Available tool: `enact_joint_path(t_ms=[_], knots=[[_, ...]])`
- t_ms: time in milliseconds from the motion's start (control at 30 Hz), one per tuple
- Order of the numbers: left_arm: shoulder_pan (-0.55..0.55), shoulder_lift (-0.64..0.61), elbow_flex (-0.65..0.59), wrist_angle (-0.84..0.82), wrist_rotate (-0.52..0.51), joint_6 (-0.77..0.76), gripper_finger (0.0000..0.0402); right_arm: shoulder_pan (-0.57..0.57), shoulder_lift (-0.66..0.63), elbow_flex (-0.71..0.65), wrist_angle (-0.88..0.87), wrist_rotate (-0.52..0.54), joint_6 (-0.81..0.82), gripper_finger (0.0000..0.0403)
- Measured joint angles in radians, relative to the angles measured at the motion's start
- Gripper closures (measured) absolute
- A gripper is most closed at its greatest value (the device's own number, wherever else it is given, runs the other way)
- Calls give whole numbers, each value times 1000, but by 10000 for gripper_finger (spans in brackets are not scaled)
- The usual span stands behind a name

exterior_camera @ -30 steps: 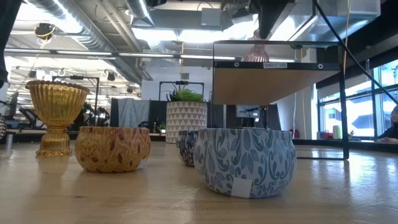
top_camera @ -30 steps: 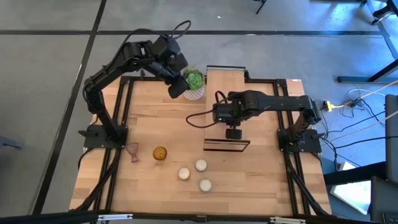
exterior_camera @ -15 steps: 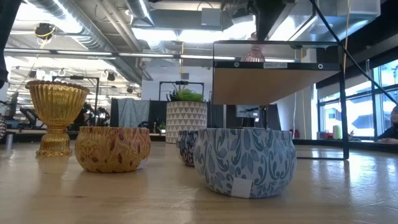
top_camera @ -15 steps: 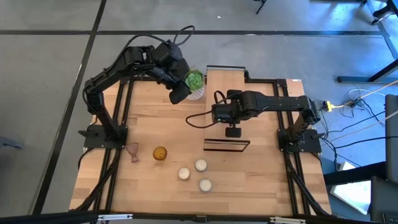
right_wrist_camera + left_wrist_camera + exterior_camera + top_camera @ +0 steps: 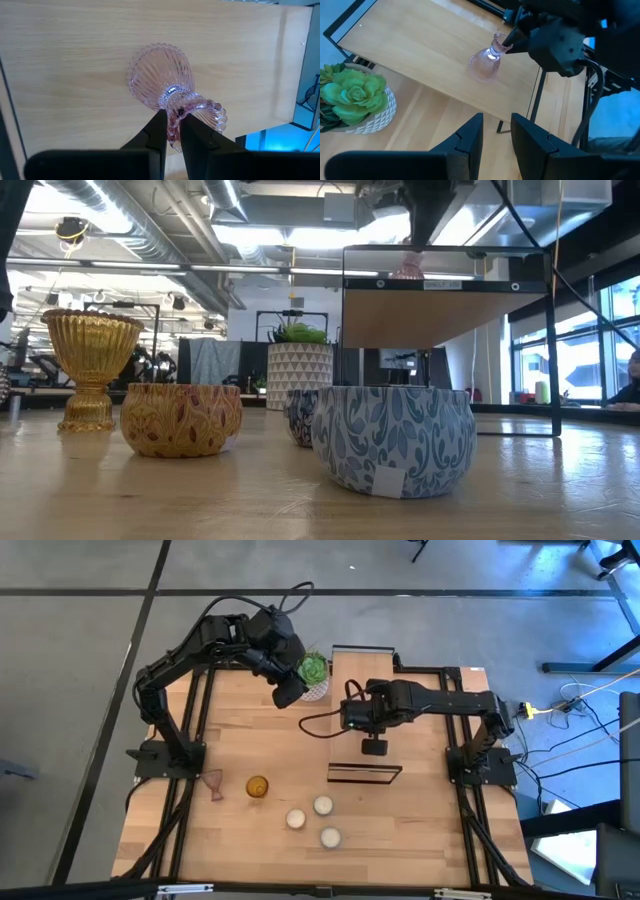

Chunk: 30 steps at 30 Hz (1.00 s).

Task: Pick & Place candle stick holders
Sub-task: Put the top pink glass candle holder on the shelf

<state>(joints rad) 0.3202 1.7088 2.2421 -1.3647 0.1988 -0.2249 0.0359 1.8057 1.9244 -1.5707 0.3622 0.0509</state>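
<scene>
The pink candle stick holder [image 5: 167, 85] is gripped at its rim by the right gripper [image 5: 171, 125] over the raised shelf [image 5: 75, 60]. The left gripper [image 5: 496, 135], narrowly parted and empty, is held at the table's 12 o'clock.

Wooden table [image 5: 400, 830], raised shelf [image 5: 362, 690], tins [image 5: 322, 806], plant [image 5: 312, 670]

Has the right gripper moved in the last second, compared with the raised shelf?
Yes. In the high view the right gripper has shifted slightly away from the shelf's front edge, toward its far end, holding the pink candle stick holder.
</scene>
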Motion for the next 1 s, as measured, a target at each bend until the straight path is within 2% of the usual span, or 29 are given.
enact_joint_path(t_ms=[533,1000], knots=[[0,0,0,0,0,3,306,-130,0,0,0,11,-18,358],[0,0,0,0,-1,3,306,-180,0,0,0,-42,-36,358]])
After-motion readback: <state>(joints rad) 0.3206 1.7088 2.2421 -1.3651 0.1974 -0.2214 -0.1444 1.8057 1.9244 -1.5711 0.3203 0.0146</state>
